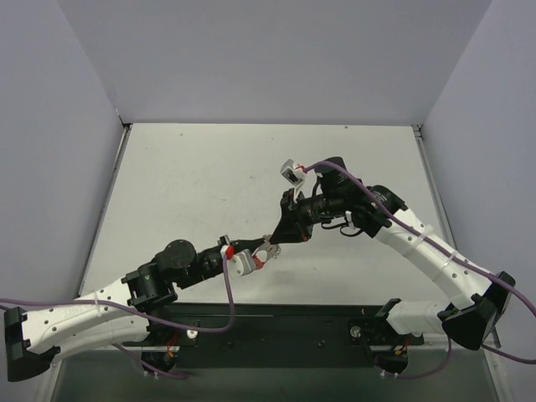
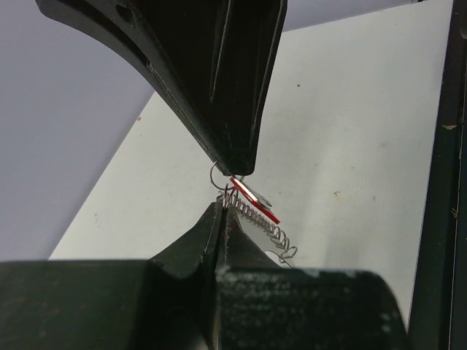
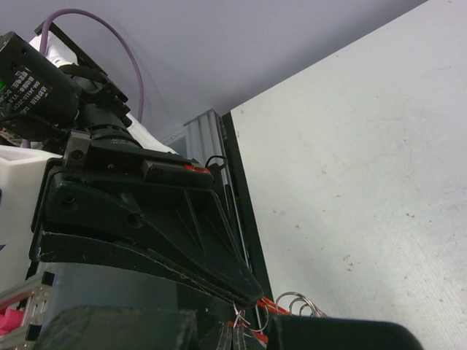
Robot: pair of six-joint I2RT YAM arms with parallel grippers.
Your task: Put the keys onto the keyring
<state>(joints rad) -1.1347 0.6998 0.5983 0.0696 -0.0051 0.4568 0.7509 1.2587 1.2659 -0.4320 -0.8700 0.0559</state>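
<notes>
The keyring [image 2: 260,219] is red and ridged silver, the table [image 1: 209,184] speckled white

White arm links [image 1: 419,247], black joints [image 1: 176,255], black tapered jaws, purple cables [image 1: 228,293].

Most of the keyring [image 2: 257,209] hides behind the right gripper, only a few of its coils [image 3: 293,302] clear the dark blurred bulk along the right wrist view's bottom edge, and the key is too small to tell apart.

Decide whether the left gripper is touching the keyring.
Touching. The left wrist view shows the left gripper pinching the keyring by its ridged band.
</notes>
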